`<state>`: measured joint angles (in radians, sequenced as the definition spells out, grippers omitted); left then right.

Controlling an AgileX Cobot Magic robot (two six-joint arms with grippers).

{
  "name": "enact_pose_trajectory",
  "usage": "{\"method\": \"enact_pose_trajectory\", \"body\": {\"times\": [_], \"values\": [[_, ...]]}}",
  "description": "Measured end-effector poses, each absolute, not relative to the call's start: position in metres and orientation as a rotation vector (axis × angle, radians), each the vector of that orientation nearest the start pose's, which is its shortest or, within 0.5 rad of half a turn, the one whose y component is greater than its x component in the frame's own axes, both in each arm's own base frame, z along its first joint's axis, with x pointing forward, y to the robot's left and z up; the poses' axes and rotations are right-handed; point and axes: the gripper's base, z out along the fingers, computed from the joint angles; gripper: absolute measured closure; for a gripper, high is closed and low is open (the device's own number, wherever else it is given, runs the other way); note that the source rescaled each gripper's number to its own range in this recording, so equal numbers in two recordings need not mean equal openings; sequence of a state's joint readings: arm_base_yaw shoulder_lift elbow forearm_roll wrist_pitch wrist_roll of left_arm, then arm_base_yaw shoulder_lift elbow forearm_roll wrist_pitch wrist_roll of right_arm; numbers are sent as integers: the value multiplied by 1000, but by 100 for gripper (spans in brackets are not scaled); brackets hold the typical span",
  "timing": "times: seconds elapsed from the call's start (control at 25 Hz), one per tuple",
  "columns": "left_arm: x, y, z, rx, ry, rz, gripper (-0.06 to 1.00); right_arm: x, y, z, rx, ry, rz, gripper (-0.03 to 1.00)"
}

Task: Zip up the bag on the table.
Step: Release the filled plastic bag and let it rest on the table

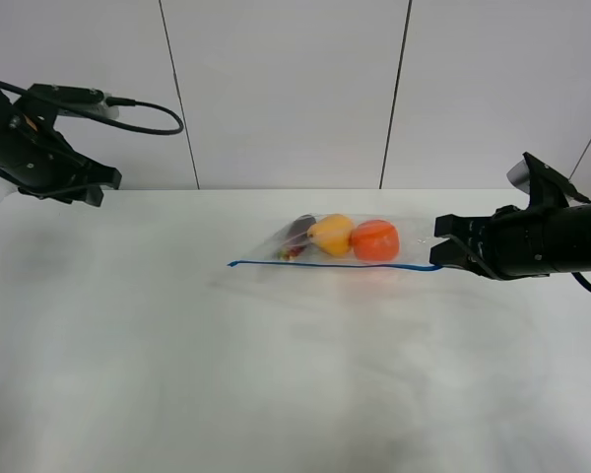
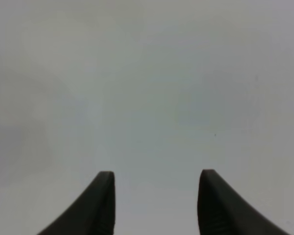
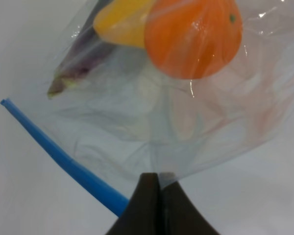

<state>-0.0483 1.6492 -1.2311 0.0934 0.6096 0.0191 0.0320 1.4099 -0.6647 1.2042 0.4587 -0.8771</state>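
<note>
A white table (image 1: 276,404) fills the foreground; the bag (image 1: 276,249) is laid flat near the table's middle, with its blue zip strip (image 1: 325,266) turned toward the viewer, so the seam can be reached from either side; at the strip's right end the right gripper (image 1: 441,246) is held raised above the tabletop; in the right wrist view its jaws are seen pressed together, with the bag's clear plastic pinched between them just beside the strip's end, presumably so that sealing can be started from that end; whether the strip is already sealed cannot be told; behind the strip an orange (image 1: 375,240), a yellow pear (image 1: 332,235) and a purple eggplant (image 1: 298,233) are seen through the plastic, bunched away from the seam; farthest back, at the left, the left gripper (image 1: 97,187) is held raised and well apart from the bag, its jaws spread with nothing between them, seemingly parked out of the way.
</note>
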Motion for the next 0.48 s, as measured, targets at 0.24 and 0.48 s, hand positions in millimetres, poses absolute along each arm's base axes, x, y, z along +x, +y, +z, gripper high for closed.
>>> {"method": "enact_pose_trajectory", "body": {"times": [0.24,0.48], "values": [[320,-10,329,140,2375,90,52,259,46,211,109,2406,660,97],[267,-6,386,108,2231,90,52,260,45,211,113,2404,652,97]]}}
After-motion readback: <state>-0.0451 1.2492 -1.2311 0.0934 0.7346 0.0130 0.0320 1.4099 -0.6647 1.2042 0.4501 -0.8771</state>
